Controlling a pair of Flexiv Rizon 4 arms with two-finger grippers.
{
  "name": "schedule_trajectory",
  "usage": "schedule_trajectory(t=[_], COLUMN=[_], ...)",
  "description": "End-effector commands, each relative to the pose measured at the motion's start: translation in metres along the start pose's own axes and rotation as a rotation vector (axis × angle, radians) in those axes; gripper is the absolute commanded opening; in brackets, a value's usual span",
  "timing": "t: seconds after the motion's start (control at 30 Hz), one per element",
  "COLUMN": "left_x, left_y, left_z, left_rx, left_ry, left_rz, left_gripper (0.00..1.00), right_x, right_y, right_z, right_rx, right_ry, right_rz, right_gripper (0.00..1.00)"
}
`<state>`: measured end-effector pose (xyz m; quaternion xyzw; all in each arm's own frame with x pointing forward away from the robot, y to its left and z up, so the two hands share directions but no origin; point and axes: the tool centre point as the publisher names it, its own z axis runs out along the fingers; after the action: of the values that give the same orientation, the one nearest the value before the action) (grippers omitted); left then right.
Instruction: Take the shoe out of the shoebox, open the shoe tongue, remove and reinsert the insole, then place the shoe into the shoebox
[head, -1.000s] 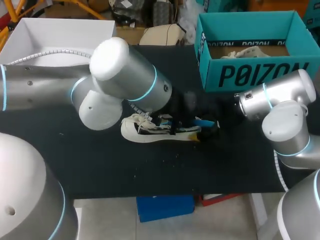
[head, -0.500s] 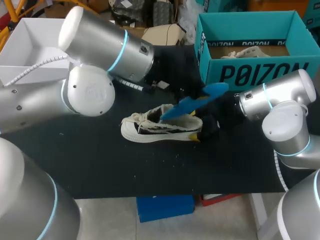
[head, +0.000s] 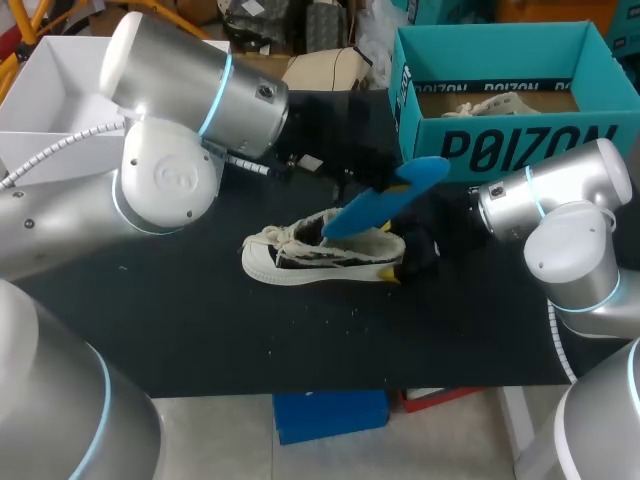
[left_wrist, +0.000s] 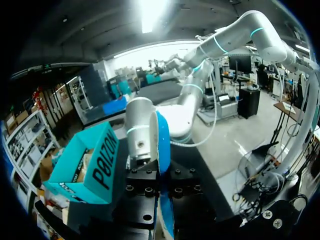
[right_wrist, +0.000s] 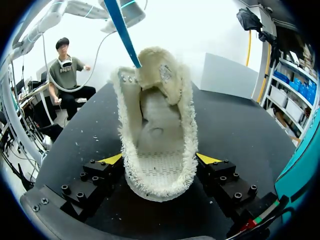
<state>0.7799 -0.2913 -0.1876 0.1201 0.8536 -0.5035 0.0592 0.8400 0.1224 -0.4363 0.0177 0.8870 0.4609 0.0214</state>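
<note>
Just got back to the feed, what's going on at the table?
The right gripper is shut on the heel of the cream shoe, steadying it on the table. The left gripper holds the blue insole raised at a slant, its lower end at the shoe's opening. The teal shoebox stands behind.

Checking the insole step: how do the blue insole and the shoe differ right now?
Colour: the insole is blue, the shoe cream. Pose: the insole slants up in the air, its lower end at the shoe's opening; the shoe rests on the table. Hold: the left gripper grips the insole; the right gripper's fingers clamp the shoe's heel. Shared: each is held by one gripper.
</note>
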Motion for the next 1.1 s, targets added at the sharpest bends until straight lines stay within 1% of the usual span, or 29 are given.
schedule_trajectory(t=[0.03, 0.07, 0.1, 0.13, 0.17, 0.2, 0.23, 0.27, 0.33, 0.37, 0.53, 0.67, 0.77, 0.83, 0.9, 0.97, 1.0, 1.07, 1.1], left_x=[0.001, 0.005, 0.008, 0.010, 0.011, 0.012, 0.014, 0.015, 0.017, 0.017, 0.018, 0.018, 0.018, 0.018, 0.017, 0.018, 0.018, 0.019, 0.018], left_y=[0.001, -0.001, -0.004, -0.006, -0.009, -0.014, -0.020, -0.024, -0.037, -0.042, -0.070, -0.084, -0.094, -0.100, -0.106, -0.114, -0.118, -0.126, -0.130], left_z=[0.001, -0.001, -0.003, -0.006, -0.009, -0.011, -0.013, -0.015, -0.020, -0.022, -0.039, -0.054, -0.063, -0.069, -0.074, -0.076, -0.078, -0.081, -0.082], left_rx=[0.000, 0.077, 0.129, 0.146, 0.183, 0.250, 0.271, 0.276, 0.333, 0.343, 0.450, 0.511, 0.538, 0.541, 0.560, 0.557, 0.576, 0.566, 0.579], left_ry=[-0.003, -0.017, -0.020, -0.024, -0.023, -0.017, -0.014, -0.002, 0.012, 0.019, 0.048, 0.057, 0.073, 0.080, 0.089, 0.099, 0.110, 0.123, 0.139], left_rz=[0.002, -0.048, -0.093, -0.118, -0.148, -0.188, -0.207, -0.222, -0.254, -0.268, -0.335, -0.386, -0.415, -0.428, -0.444, -0.445, -0.457, -0.453, -0.461], left_gripper=[0.00, 0.00, 0.00, 0.00, 0.00, 0.00, 0.00, 0.00, 0.00, 0.00, 0.00, 0.00, 0.00, 0.00, 0.00, 0.00, 0.00, 0.00, 0.00], right_x=[-0.001, -0.001, -0.001, -0.001, -0.001, -0.001, -0.001, -0.001, -0.001, -0.001, -0.001, -0.001, -0.001, -0.001, -0.001, -0.001, -0.001, -0.001, -0.001], right_y=[-0.003, -0.003, -0.003, -0.003, -0.003, -0.003, -0.003, -0.003, -0.003, -0.003, -0.003, -0.003, -0.003, -0.003, -0.003, -0.003, -0.003, -0.003, -0.003], right_z=[0.002, 0.002, 0.002, 0.002, 0.002, 0.002, 0.002, 0.002, 0.002, 0.002, 0.002, 0.002, 0.002, 0.002, 0.002, 0.002, 0.002, 0.002, 0.002], right_rx=[0.001, 0.001, 0.001, 0.001, 0.001, 0.001, 0.001, 0.001, 0.001, 0.001, 0.001, 0.001, 0.001, 0.001, 0.001, 0.001, 0.001, 0.001, 0.001], right_ry=[0.001, 0.001, 0.001, 0.001, 0.001, 0.001, 0.001, 0.001, 0.001, 0.001, 0.001, 0.001, 0.001, 0.001, 0.001, 0.001, 0.001, 0.001, 0.001], right_rz=[0.001, 0.001, 0.001, 0.001, 0.001, 0.001, 0.001, 0.001, 0.001, 0.001, 0.001, 0.001, 0.001, 0.001, 0.001, 0.001, 0.001, 0.001, 0.001], right_gripper=[0.00, 0.00, 0.00, 0.00, 0.00, 0.00, 0.00, 0.00, 0.00, 0.00, 0.00, 0.00, 0.00, 0.00, 0.00, 0.00, 0.00, 0.00, 0.00])
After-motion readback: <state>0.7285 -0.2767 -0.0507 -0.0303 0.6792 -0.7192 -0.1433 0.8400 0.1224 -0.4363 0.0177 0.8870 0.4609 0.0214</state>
